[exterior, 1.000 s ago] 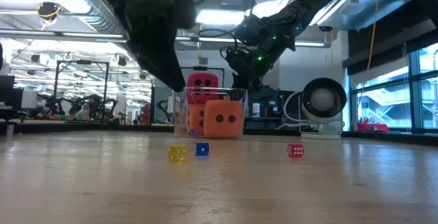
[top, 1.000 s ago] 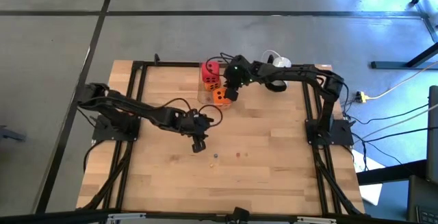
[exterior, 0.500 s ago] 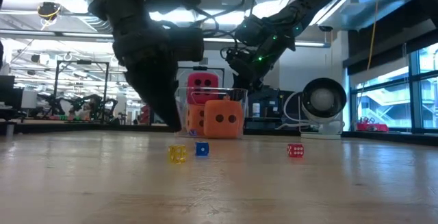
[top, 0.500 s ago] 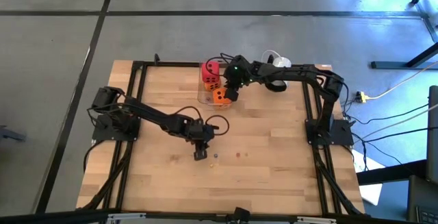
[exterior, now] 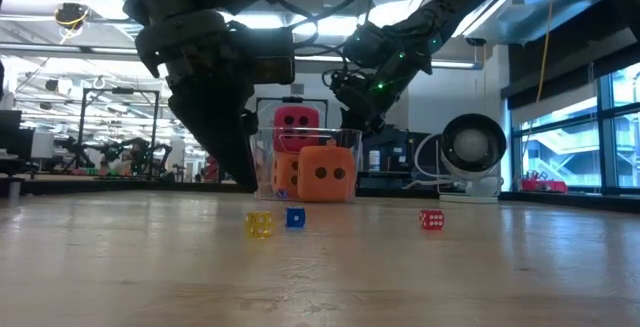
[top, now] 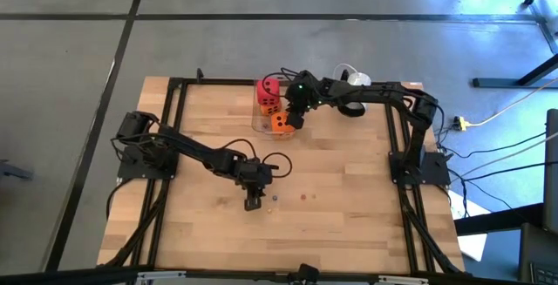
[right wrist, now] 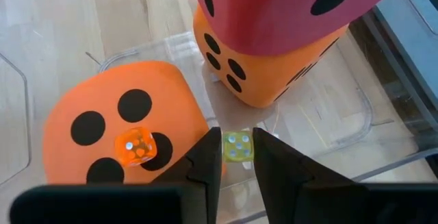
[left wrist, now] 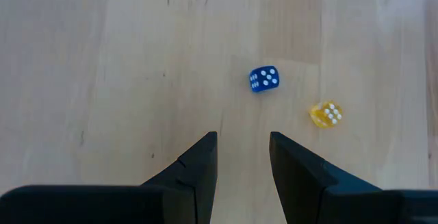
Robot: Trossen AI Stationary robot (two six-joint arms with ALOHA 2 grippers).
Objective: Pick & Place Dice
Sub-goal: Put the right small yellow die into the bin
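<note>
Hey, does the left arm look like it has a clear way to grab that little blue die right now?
Probably yes. The left gripper hangs open over bare wood just short of the blue die, with nothing between them. The yellow die sits off to one side, apart from it.

Location: robotics lab, open-plan industrial hall. My wooden worktop (top: pixel 331 159) sits in black metal frame (top: pixel 174 128) on grey concrete floor (top: pixel 70 58). Low view: exposed ceiling ducts (exterior: pixel 90 12), strip lighting (exterior: pixel 300 19), more benches behind (exterior: pixel 100 157), large windows (exterior: pixel 575 137), fan (exterior: pixel 473 152).
</note>
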